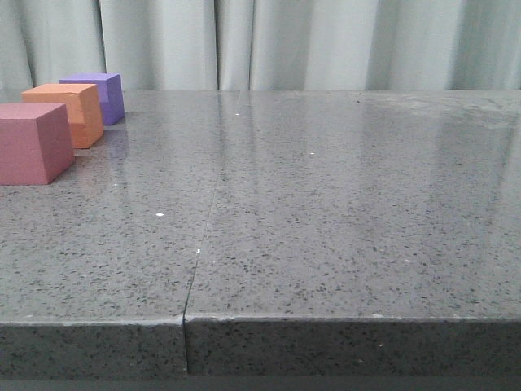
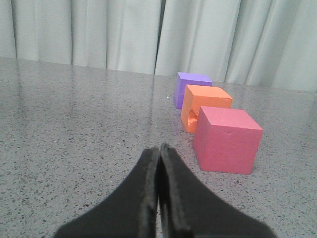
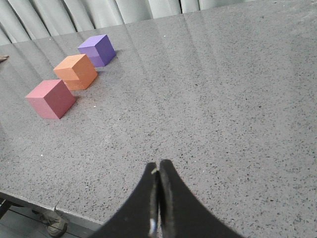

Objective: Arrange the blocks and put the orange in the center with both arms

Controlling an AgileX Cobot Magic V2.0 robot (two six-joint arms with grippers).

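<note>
Black left tool [image 2: 159, 151] and right tool [image 3: 158, 166] closed, empty.

Left gripper [image 2: 159, 148] and right gripper [image 3: 158, 166], low centre of their frames, seemingly pressed closed, empty.

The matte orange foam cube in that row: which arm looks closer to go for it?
Probably left. The left gripper, shut, sits just short of the row with the orange cube; the right gripper, also shut, is farther off.
</note>
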